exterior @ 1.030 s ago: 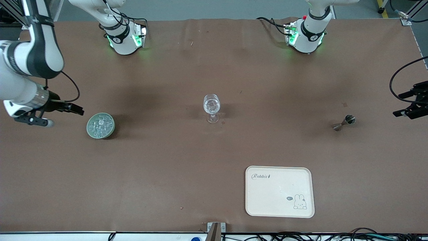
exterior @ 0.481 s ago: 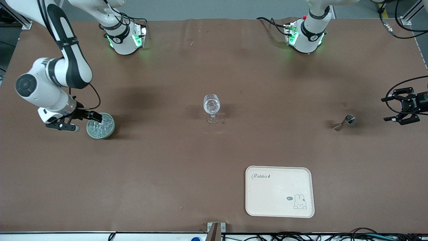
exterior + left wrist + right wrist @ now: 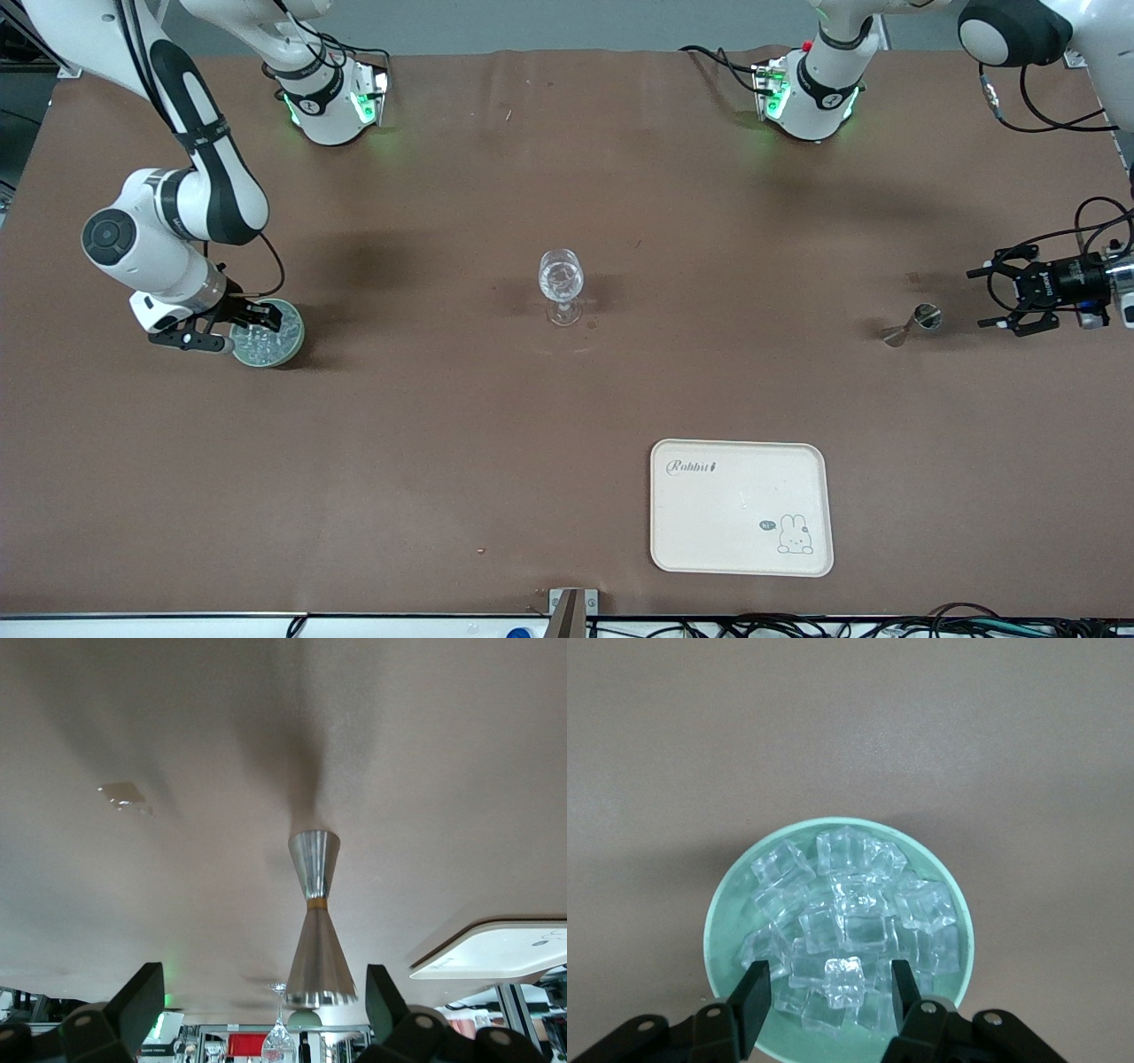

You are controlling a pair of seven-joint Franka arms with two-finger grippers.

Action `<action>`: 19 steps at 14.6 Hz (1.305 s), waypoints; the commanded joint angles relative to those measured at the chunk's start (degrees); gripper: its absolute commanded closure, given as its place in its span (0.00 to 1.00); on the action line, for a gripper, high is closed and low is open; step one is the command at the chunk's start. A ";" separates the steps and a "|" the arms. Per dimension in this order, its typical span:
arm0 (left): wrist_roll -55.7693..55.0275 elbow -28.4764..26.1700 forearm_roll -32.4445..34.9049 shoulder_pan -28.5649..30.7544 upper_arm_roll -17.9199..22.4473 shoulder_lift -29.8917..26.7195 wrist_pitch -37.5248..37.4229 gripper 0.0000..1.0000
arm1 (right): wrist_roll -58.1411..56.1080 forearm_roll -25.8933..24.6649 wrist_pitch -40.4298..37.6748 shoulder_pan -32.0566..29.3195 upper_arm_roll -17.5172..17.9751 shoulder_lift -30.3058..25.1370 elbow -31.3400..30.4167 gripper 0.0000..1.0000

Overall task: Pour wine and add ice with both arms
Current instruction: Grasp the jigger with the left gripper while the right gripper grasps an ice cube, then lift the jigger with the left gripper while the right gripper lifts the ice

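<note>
The brown table (image 3: 443, 425) is carrying everything. The right gripper (image 3: 828, 992) is sitting low at the pale green dish (image 3: 285, 347) toward the right arm's end, its fingers (image 3: 753, 992) partly apart on either side of one cube atop the ice (image 3: 850, 921); whether they are pinching it, I cannot tell. The left gripper (image 3: 1001, 299) is hanging spread wide and empty just beside the metal jigger (image 3: 911, 324). The cream tray (image 3: 742, 507) is lying nearer the front camera. The stemmed glass (image 3: 561, 283) is standing mid-table.
</note>
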 commanded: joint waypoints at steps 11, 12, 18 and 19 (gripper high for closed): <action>6.76 -5.70 -15.87 -1.60 -2.22 5.69 -0.43 0.11 | -0.42 0.09 1.92 0.28 -0.09 0.80 -2.12 0.60; 6.41 -6.74 -17.36 -1.69 -3.09 5.69 -0.43 0.15 | -0.42 0.17 2.01 0.28 -0.09 0.80 -2.12 0.64; 6.23 -7.90 -19.05 -1.60 -4.07 6.13 -0.35 0.27 | -0.51 0.17 1.92 0.10 -0.09 1.15 -2.12 0.65; 6.23 -7.90 -19.57 -1.60 -4.07 6.22 -0.35 0.28 | -0.51 0.17 1.92 0.10 -0.09 1.15 -2.12 0.65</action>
